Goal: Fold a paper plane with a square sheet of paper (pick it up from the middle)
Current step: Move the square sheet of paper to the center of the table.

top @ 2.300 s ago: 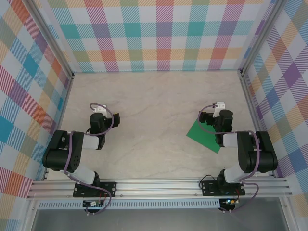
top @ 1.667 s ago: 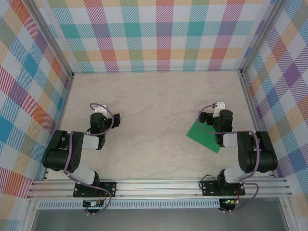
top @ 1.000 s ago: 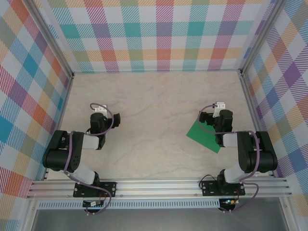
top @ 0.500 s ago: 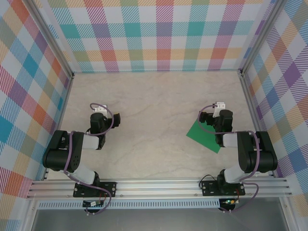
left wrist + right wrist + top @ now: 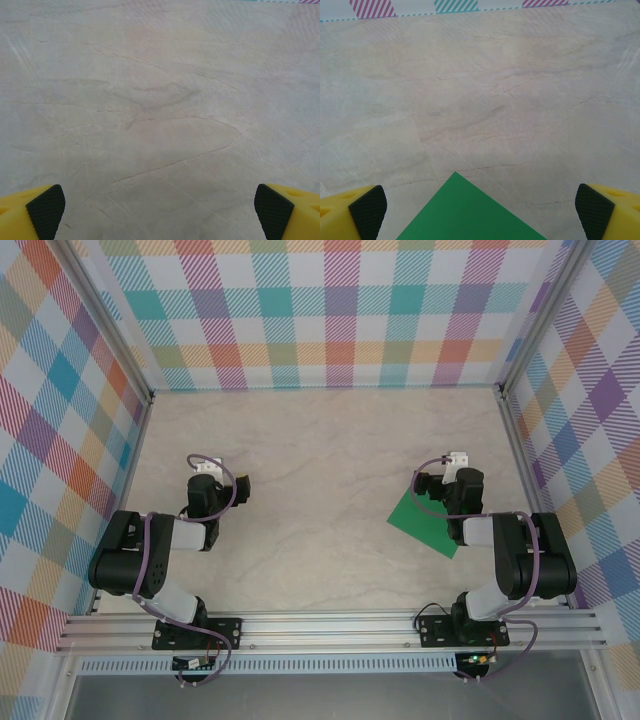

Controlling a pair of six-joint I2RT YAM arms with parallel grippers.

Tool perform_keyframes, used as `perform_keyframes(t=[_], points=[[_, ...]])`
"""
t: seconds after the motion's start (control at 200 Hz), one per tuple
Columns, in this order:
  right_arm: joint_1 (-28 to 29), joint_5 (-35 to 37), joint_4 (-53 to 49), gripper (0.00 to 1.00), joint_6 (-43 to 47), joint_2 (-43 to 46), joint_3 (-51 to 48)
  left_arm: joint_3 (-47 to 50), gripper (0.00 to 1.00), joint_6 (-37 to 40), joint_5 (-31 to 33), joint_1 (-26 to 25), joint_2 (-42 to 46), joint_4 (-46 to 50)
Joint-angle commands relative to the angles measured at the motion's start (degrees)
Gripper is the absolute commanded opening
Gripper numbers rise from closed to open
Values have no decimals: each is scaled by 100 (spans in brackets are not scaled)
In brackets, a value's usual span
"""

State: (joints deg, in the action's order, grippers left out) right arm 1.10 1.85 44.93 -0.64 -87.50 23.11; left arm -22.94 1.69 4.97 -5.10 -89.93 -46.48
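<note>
Right pincer (image 5: 480, 211) gapes empty over the square sheet of paper (image 5: 422, 523) by the table (image 5: 320, 440)'s right edge; left pincer (image 5: 160, 212) gapes empty over bare table.

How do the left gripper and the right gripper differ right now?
One: the right gripper hangs over the square sheet of paper, whose corner shows between its fingers; the left gripper has bare table below. Two: the right gripper is at the sheet, the left gripper far across the table from it. Shared: both open, holding nothing, yellow fingers with black pads.
</note>
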Motion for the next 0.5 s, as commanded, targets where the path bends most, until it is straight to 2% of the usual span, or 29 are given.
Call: perform_keyframes(t=[0.0, 0.06, 0.135, 0.265, 0.35, 0.415, 0.495], points=[[-36, -169, 51, 100, 20, 43, 97, -131, 100, 185, -311, 70, 193, 152], [-32, -465, -183, 100, 151, 184, 160, -157, 100, 196, -373, 69, 400, 372], [-22, -306, -804, 100, 57, 513, 371, -386, 100, 208, -542, 72, 703, 1093], [-25, -30, -3018, 100, -352, 929, 1138, -510, 100, 194, -774, 77, 1199, 1701], [-23, 91, -4671, 100, -992, 1129, 1872, -665, 100, 142, -1232, 105, 1645, 2251], [-22, 8, -5962, 100, -1452, 1124, 2530, -884, 100, -100, -1447, 105, 1965, 2741], [-46, -291, -7149, 100, -2211, 973, 3163, -1363, 100, -684, -1380, 101, 2274, 3628]])
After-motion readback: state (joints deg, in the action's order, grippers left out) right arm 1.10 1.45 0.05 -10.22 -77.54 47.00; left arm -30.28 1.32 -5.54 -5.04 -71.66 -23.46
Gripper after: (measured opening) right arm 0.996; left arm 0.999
